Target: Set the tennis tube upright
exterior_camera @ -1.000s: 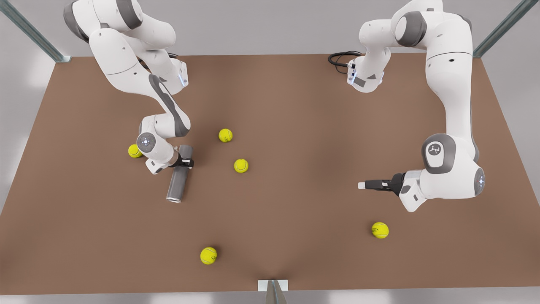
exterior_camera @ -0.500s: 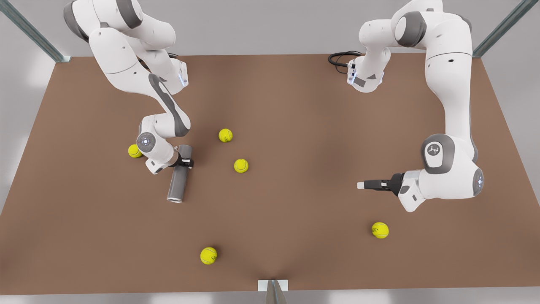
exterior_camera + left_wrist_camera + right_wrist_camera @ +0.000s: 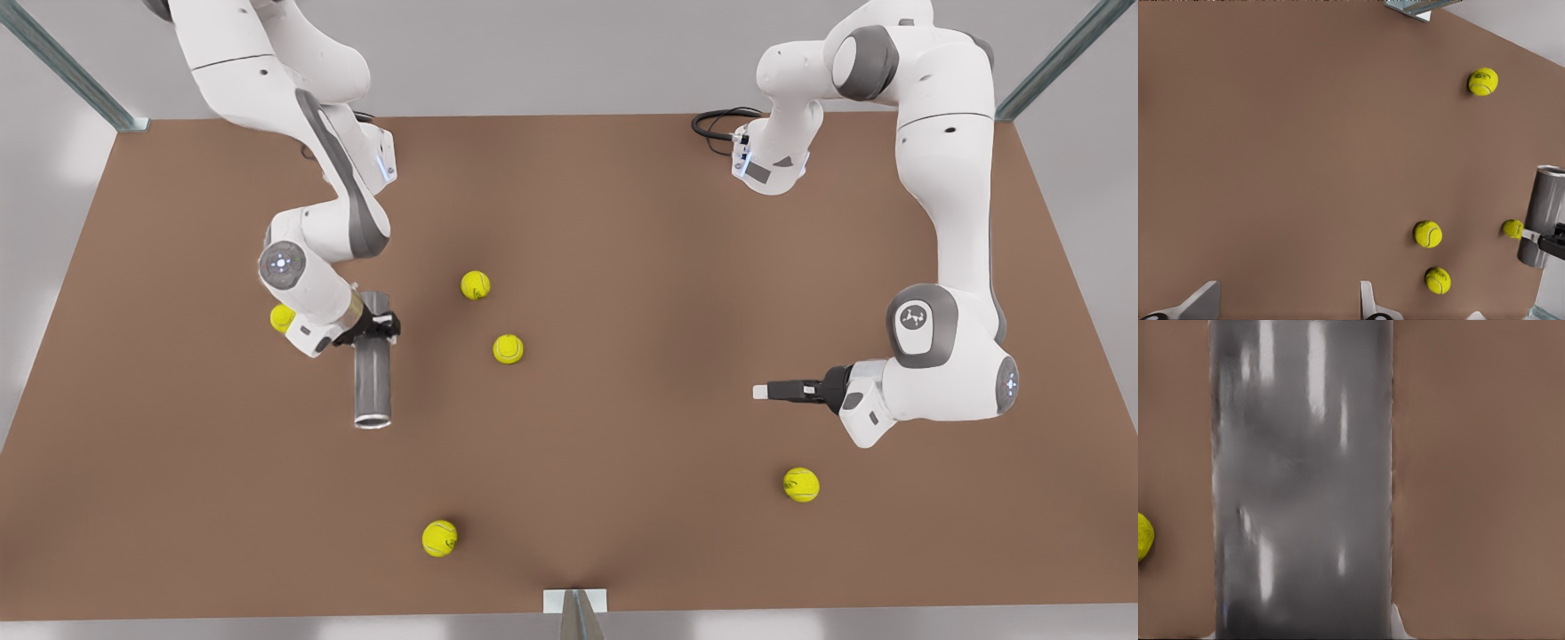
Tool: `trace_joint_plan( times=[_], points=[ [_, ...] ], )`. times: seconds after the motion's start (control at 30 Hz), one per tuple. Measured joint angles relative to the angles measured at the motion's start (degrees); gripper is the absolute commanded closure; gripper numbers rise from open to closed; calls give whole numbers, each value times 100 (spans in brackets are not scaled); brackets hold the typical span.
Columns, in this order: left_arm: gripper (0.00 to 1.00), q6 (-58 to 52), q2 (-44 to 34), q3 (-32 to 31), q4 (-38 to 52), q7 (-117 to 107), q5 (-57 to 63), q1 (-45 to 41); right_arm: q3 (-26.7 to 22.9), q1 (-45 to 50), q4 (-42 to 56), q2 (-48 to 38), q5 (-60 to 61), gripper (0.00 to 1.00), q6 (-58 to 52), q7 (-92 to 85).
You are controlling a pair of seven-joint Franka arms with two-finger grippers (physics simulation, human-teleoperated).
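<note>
The tennis tube (image 3: 372, 378) is a grey cylinder at the front view's left, its shiny rim end toward the table's front edge. My right gripper (image 3: 377, 325) is shut on it near the far end, fingers either side. Close up, the tube (image 3: 1301, 480) runs straight across the right wrist view. I cannot tell whether its rim end touches the table. My left gripper (image 3: 761, 390) waits at the front view's right, level above the table, with open fingers (image 3: 1368, 300) holding nothing. From there the tube (image 3: 1543, 207) shows far off in the other gripper.
Yellow tennis balls lie on the brown table (image 3: 622, 267): one (image 3: 476, 284) and another (image 3: 508, 348) just to the right of the tube, one (image 3: 282, 317) behind the right arm's wrist, one (image 3: 439, 538) near the front edge, one (image 3: 801, 484) below the left gripper. A black cable (image 3: 716, 123) lies at the back.
The right arm's wrist has risen and turned with the tube in its grip. The tube has swung from a slant to point straight at the front edge. The left arm has stayed still.
</note>
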Motion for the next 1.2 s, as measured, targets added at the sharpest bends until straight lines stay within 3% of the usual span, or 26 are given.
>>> trace_joint_plan(
  times=[0.5,0.6,0.77,0.93,1.2],
  points=[
    [0,-42,18,-26,18,-176,-57,40,-81,1344,1505,1225,-2,24,498,-3889],
    [0,-17,44,-26,21,-159,-64,35,-637,2336,1978,1615,33,24,509,-3997],
    [0,14,72,-26,23,-122,-69,41,-1116,3390,2691,2334,47,24,684,-4137],
    [0,19,141,-20,65,-132,-75,40,-1186,3858,3276,2921,35,24,1003,-4538],
    [0,19,174,-18,62,-105,-74,50,-1448,4251,3373,3533,51,24,1695,-4630]
  ],
)
